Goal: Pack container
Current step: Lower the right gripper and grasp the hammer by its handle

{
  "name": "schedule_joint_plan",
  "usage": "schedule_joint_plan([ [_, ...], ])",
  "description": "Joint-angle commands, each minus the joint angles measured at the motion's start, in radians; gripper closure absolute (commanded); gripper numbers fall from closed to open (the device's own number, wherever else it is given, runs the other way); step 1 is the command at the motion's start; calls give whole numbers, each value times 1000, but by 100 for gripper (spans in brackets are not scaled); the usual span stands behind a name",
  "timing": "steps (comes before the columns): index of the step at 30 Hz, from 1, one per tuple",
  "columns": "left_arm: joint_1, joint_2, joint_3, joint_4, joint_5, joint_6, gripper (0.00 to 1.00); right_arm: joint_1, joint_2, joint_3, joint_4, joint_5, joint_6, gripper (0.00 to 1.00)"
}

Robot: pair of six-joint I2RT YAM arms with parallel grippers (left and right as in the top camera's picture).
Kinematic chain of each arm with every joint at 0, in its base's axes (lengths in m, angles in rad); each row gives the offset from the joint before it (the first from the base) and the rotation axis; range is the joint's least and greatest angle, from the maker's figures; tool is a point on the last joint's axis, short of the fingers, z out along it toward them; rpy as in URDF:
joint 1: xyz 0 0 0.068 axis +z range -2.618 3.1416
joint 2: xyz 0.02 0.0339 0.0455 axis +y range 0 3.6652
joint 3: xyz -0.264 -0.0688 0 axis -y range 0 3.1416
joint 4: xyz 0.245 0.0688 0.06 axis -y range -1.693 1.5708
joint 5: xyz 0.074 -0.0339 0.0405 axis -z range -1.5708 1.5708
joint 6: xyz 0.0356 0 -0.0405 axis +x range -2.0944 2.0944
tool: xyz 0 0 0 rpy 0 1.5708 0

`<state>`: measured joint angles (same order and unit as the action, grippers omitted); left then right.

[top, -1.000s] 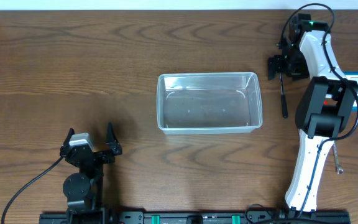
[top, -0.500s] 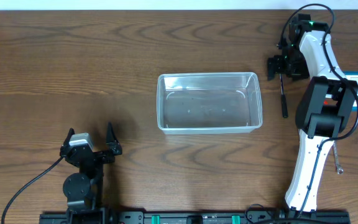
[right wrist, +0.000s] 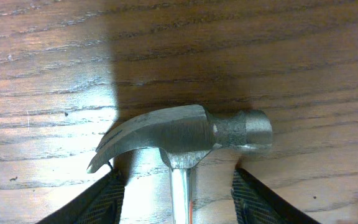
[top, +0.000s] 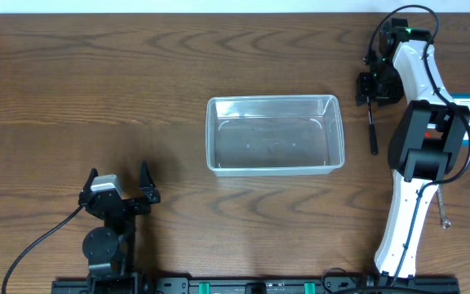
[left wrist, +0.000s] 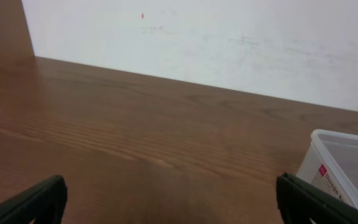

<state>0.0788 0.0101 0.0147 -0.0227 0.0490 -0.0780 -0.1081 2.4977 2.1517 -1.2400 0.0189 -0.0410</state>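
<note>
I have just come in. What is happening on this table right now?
The right hand is down over a hammer that lies on the table, to the right of the clear container. Its fingers stand open on both sides of the hammer's neck, not gripping it yet. The container is empty. The left hand rests open near the front edge, away from everything.

Bright, even light is falling from above on the tabletop (top: 96, 82) in the overhead view, casting only a faint, soft shadow by the left hand (top: 119, 175) near the near edge. The container (top: 274, 135) is catching pale glare along its walls. The left wrist view is looking soft and hazy. In the right wrist view a dark shadow is surrounding the glinting hammer head (right wrist: 179, 134), with wood grain showing sharp
</note>
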Motion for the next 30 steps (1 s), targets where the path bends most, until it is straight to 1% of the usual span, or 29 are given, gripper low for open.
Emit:
schedule_joint_plan([
  [1,6,-6,-11,-47,-16,5,2,-5,13,-7,2,-1,-1,49],
  [4,6,-6,-11,-47,-16,5,2,-5,13,-7,3,-1,-1,49],
  [8,6,-6,-11,-47,-16,5,2,-5,13,-7,4,-1,-1,59],
  [10,6,-6,-11,-47,-16,5,2,-5,13,-7,6,-1,-2,63],
  [14,6,-6,-11,-47,-16,5,2,-5,13,-7,6,-1,-2,66],
  [17,6,-6,-11,-47,-16,5,2,-5,13,-7,7,-1,-7,73],
  [23,6,-6,-11,-47,-16,5,2,-5,13,-7,7,-1,-20,76],
  [27,6,-6,-11,-47,-16,5,2,-5,13,-7,7,-1,-19,92],
  [30,6,-6,-11,-47,-16,5,2,-5,13,-7,7,-1,-19,96],
])
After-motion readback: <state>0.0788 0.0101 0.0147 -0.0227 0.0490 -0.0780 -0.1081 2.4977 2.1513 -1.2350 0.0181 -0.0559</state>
